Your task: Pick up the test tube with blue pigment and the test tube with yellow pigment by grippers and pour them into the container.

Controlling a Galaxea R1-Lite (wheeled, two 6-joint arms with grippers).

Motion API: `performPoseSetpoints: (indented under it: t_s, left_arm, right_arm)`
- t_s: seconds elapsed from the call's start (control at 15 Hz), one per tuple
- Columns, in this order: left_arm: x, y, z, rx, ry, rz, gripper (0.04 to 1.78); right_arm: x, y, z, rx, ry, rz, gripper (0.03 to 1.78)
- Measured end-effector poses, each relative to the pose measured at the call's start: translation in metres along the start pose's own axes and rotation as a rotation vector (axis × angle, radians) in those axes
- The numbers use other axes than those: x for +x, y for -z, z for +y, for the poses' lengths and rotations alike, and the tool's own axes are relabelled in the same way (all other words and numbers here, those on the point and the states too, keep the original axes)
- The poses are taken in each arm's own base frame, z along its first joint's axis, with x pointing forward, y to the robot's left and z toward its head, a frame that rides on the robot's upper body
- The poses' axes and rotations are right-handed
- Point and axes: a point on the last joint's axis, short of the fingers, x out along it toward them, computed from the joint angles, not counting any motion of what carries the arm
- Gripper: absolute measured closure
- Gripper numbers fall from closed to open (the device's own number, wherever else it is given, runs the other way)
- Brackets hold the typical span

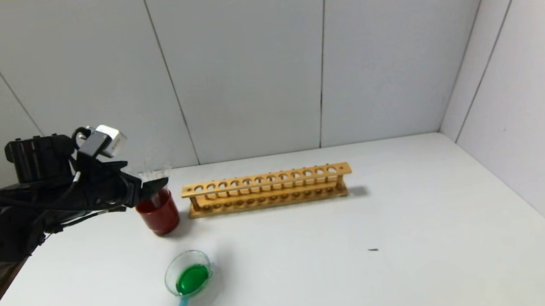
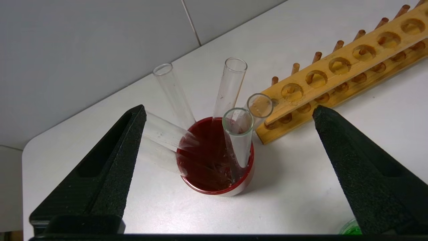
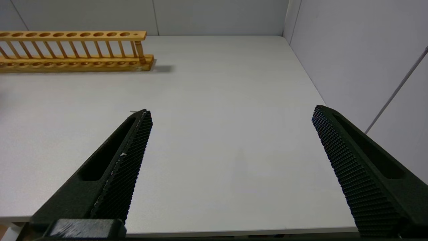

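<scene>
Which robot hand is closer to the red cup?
The left. The left gripper hangs open right above the red cup. The right gripper is open too, over bare table past the wooden rack's far end.

Left gripper (image 1: 155,184) hovers over red cup (image 1: 158,214); container (image 1: 188,274) holds green liquid.

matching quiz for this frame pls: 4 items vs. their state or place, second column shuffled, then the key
Items:
1. left gripper
2. red cup
3. wooden test tube rack
4. glass container

States:
A. holds green liquid, with a blue spill at its base
B. every hole empty
C. open, above the red cup
D. holds several empty clear tubes leaning outward

Pairs: 1-C, 2-D, 3-B, 4-A
</scene>
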Motion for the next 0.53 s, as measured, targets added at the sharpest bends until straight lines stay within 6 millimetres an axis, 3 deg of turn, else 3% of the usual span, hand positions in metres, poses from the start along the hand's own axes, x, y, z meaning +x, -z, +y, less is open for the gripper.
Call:
performPoseSetpoints:
  t_s: [0.53]
  left_arm:
    - [-0.0050, -0.0112, 0.0040, 0.011, -0.016, -0.038, 0.07]
  right_arm:
    - [0.0000, 0.0000, 0.0000, 0.000, 0.000, 0.000, 0.06]
